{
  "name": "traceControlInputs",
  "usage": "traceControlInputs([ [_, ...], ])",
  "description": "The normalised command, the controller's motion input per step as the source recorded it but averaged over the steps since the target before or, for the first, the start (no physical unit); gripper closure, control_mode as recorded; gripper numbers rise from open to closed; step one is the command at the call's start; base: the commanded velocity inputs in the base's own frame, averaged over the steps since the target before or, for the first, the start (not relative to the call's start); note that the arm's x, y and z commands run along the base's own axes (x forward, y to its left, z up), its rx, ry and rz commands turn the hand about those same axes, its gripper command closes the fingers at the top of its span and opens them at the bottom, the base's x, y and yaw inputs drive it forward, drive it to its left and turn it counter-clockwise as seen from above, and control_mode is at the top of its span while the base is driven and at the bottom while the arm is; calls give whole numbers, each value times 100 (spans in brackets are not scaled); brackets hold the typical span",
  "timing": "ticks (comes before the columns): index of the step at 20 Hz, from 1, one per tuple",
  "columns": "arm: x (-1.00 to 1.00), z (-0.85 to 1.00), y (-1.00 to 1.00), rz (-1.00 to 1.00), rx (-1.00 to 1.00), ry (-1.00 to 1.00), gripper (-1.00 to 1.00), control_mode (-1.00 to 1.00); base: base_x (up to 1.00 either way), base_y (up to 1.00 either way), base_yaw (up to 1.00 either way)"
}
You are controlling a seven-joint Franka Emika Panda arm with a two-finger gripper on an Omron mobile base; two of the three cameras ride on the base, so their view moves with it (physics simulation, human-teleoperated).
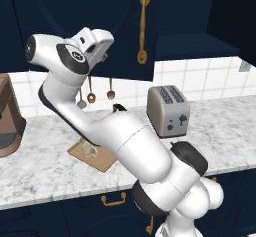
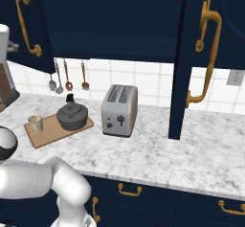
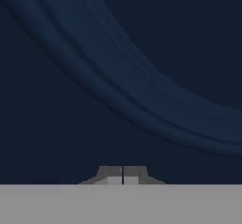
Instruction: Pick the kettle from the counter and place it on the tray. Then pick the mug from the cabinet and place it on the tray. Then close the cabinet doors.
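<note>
The claw (image 3: 123, 176) has its two tips pressed together with nothing between them, facing straight at a navy cabinet door (image 3: 142, 76) whose curved oval panel moulding sweeps from upper left to lower right across the hand view. In the left base view the hand sits high, up against the left cabinet door (image 1: 135, 26) beside its long upright brass handle (image 1: 144, 26).

Well below the claw, on the marbled counter (image 2: 158, 149), lies the wooden tray (image 2: 50, 132), its long axis running diagonally from near left to far right in the right base view. The kettle (image 2: 72, 116) stands upright on the tray's right end, black handle arched over the lid; which way the spout points cannot be told. The cream mug (image 2: 35, 123) stands upright on the tray's left end, apart from the kettle.

The right cabinet door (image 2: 196, 53) stands open, edge toward the camera. A silver toaster (image 2: 119, 110) sits just right of the tray, slots running front to back. No writing can be read anywhere.
</note>
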Motion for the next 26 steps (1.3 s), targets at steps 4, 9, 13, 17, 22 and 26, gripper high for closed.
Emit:
traceControlInputs([
  [4, 77, -39, -66, 63, -7, 0, 100, -100, 0, 0, 0],
  [9, 57, -29, -72, 66, -7, 0, 100, -100, 0, 0, 0],
  [13, 68, -15, -77, 61, -4, -2, 100, -100, 0, 0, 0],
  [17, 80, -6, -62, 51, -1, -11, 100, -100, 0, 0, 0],
  [22, 93, -5, -26, 40, -1, -11, 100, -100, 0, 0, 0],
  [26, 74, -2, -4, 31, -7, -6, 100, -100, 0, 0, 0],
])
